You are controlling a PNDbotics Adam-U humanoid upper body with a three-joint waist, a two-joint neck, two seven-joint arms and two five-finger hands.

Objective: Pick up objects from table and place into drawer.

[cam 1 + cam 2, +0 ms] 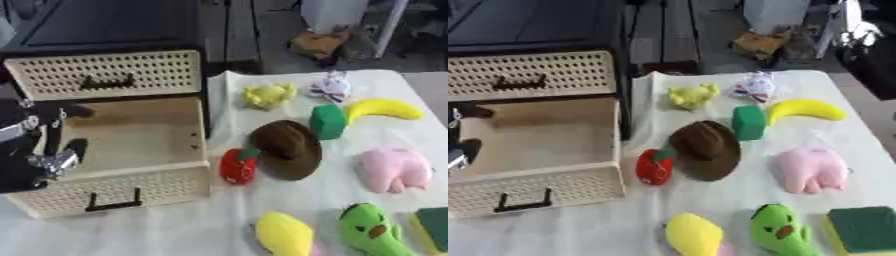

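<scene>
The cream perforated drawer stands pulled open at the left, and its tan floor is bare. My left hand, black with silver parts, hangs over the drawer's left side. I cannot make out whether it holds anything. On the white cloth to the right lie a red plush fruit, a brown hat, a green block, a banana, a yellow plush and a pink plush. My right hand is at the top right edge of view.
A closed upper drawer front with a black handle stands behind the open one. A white and purple toy lies at the back. A yellow plush, a green plush and a green-yellow sponge lie near the front edge.
</scene>
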